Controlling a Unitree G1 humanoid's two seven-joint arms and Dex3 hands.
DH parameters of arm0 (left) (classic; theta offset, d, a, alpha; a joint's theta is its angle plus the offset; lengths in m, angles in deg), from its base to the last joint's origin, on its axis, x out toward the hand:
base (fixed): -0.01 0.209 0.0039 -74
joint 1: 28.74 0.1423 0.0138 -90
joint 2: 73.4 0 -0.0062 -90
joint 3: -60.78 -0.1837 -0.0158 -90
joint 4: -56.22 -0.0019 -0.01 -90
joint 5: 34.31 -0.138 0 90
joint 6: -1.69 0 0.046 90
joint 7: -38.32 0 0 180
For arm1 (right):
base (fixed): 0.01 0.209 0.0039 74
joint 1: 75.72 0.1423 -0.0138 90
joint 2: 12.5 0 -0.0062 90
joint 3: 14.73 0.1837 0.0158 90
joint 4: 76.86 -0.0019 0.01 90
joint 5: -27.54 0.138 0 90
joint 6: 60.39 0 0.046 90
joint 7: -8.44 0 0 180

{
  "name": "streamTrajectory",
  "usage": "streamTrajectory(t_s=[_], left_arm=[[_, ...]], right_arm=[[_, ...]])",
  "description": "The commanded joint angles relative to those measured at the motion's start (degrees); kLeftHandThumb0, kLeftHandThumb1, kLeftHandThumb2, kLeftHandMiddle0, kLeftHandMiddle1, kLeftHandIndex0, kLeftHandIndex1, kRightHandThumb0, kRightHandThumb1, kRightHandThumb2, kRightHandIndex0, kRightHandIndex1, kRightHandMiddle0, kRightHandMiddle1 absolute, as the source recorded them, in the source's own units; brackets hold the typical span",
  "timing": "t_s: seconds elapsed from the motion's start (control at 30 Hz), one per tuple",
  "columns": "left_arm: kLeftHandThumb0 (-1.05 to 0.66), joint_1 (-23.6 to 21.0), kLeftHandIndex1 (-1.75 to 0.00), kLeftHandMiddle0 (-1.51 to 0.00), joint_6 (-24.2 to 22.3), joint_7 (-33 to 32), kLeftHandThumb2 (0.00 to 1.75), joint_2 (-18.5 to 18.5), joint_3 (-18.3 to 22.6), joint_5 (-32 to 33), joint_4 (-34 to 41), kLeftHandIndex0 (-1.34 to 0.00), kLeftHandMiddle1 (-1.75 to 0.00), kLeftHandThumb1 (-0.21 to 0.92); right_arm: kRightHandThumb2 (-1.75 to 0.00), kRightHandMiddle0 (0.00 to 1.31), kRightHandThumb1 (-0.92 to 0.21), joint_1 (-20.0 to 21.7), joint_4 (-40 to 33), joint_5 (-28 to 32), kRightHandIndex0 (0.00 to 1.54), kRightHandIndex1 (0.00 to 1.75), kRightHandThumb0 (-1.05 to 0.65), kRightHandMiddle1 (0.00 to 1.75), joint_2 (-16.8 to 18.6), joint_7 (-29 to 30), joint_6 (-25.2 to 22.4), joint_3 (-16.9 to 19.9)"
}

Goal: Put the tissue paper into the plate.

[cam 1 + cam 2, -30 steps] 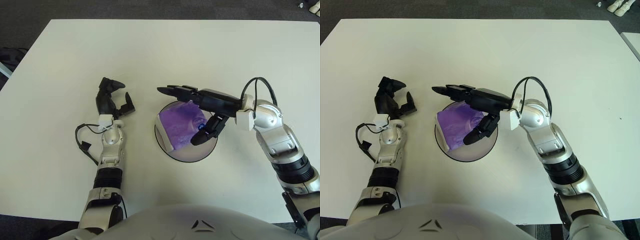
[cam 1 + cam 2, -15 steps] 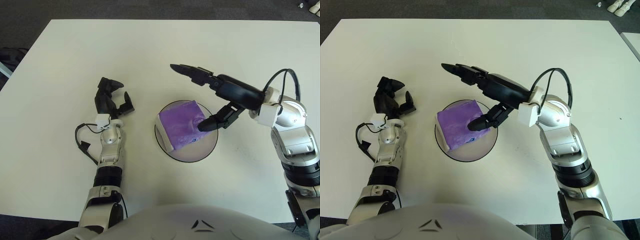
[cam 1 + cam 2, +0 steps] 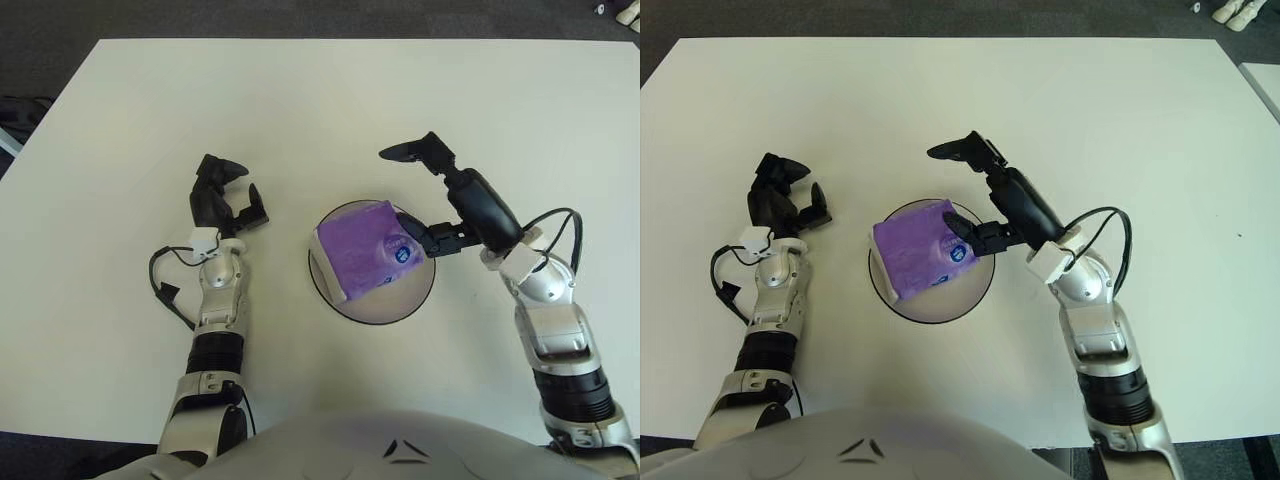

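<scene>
In the left eye view, your right hand (image 3: 415, 195) has pulled back from over the plate (image 3: 372, 306). A second ago it reached across the purple tissue paper (image 3: 362, 248) with its fingers straddling the pack; now it sits at the plate's right rim, right of centre in the frame, with its fingers spread wide and holding nothing. One finger points up and left above the plate, and the lower one lies just beside the pack's right edge; you cannot tell from here whether it touches it. The pack has stayed where it was set, which suggests the release is done and the task is essentially complete, with only the retreat left. The plate holds the tissue paper and nothing else; the pack lies tilted on it, its upper left corner reaching to or slightly over the rim. Your left hand (image 3: 225, 199) shows left of the plate, well apart from it, in the same spot as before, fingers loosely open and empty.

In the right eye view, the same layout reads a little left of centre: the tissue paper (image 3: 922, 251) fills most of the plate (image 3: 960, 305), and the right hand (image 3: 965, 188) spans from above the plate's upper edge to its right rim, open. The left hand (image 3: 783, 201) is at the far left over the white tabletop (image 3: 1120, 110).
</scene>
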Motion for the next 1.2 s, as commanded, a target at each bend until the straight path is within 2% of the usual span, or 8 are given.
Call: streamTrajectory(t_s=[0.0,0.1,0.2,0.33,0.47,0.63,0.9,1.17], left_arm=[[-0.01,3.0,-1.72,-0.52,-1.45,-0.11,1.43,0.27,0.27,-0.2,-2.4,-0.63,-1.74,0.22],[-0.01,2.98,-1.72,-0.51,-1.43,-0.03,1.43,0.18,0.22,-0.33,-2.51,-0.63,-1.75,0.22],[-0.01,2.98,-1.72,-0.51,-1.35,-0.16,1.43,0.06,0.19,-0.66,-2.65,-0.63,-1.75,0.22],[-0.01,2.9,-1.69,-0.51,-1.02,-0.56,1.42,-0.09,0.18,-1.34,-3.04,-0.64,-1.75,0.22],[-0.01,2.85,-1.66,-0.52,-0.91,-0.62,1.41,-0.15,0.22,-1.5,-3.35,-0.65,-1.75,0.22],[-0.01,2.82,-1.67,-0.54,-0.69,-0.45,1.42,-0.1,0.22,-1.23,-3.62,-0.65,-1.75,0.21],[-0.01,2.84,-1.7,-0.53,-0.08,0.07,1.43,-0.06,0.25,-0.66,-3.73,-0.62,-1.75,0.22],[-0.01,2.84,-1.7,-0.54,0.67,0.13,1.42,-0.15,0.17,-0.82,-4.19,-0.61,-1.75,0.22]], right_arm=[[-0.66,0.19,-0.84,-3.21,-1.96,-1.42,0.27,1.43,-0.36,1.72,2.84,3.94,2.08,0.61],[-0.73,0.23,-0.78,-3.73,-1.59,-2.9,0.32,1.53,-0.29,1.72,5.01,7.01,2.56,0.47],[-1.06,0.4,-0.5,-4.23,-1.13,-5.89,0.46,1.68,-0.1,1.63,7.09,10.56,2.23,0.89],[-1.47,0.64,-0.14,-4.34,1.1,-9.04,0.72,1.73,-0.03,1.59,8.57,14.49,1.09,2.24],[-1.67,0.72,0.03,-4.52,3.3,-9.7,0.85,1.74,-0.01,1.61,9.5,17.1,0.89,3.52],[-1.73,0.72,0.07,-6.1,4.56,-8.74,0.9,1.75,-0.01,1.65,11.76,20.41,0.0,5.11],[-1.75,0.68,0.06,-5.53,15.13,-4.86,0.9,1.75,-0.01,1.71,12.69,25.33,6.74,9.62],[-1.74,0.66,0.05,-6.95,17.98,-3.43,0.88,1.75,-0.01,1.74,13.48,26.72,9.1,10.53]])
